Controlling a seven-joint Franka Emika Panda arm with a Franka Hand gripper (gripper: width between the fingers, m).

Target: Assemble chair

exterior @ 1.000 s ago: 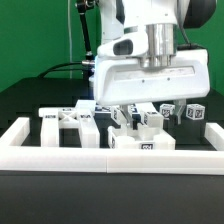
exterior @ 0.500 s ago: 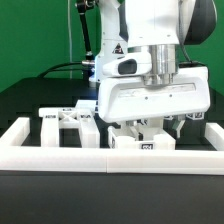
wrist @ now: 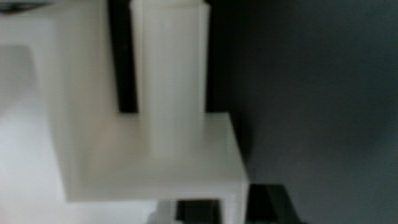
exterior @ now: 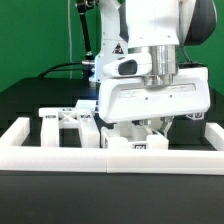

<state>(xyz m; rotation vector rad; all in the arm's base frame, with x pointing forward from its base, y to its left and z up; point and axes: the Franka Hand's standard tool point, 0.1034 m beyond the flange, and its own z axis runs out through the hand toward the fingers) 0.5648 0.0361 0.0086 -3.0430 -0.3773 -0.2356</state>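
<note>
Franka arm at work on a small white chair: the pincer [exterior: 152, 125] hangs low over the chair parts [exterior: 140, 146] on the black worktop [exterior: 25, 100], just behind the long white border rail [exterior: 60, 158]. The pincer is nearly shut, but whether it is pinching a piece cannot be told. The arm's white housing [exterior: 155, 98] partly covers the jaws in the exterior view, and the wrist view shows no fingertip plainly. That close view gives only a blurred upright post [wrist: 169, 70] rising from a blocky base [wrist: 151, 165]. A tagged cluster [exterior: 68, 119] lies toward the exterior view's left, near the piece under the arm but apart from it.

The likely trouble is an off-centre squeeze. Smooth plastic caught near an edge could twist, tip or slip out on the lift, and a skewed hold would spoil the later fit. With pieces crowded together, the low housing could also nudge a neighbour or the rail.

Hidden or unclear: any parts behind the housing, the contact itself, most tag patterns, and whether post and base are 1 piece or 2.
</note>
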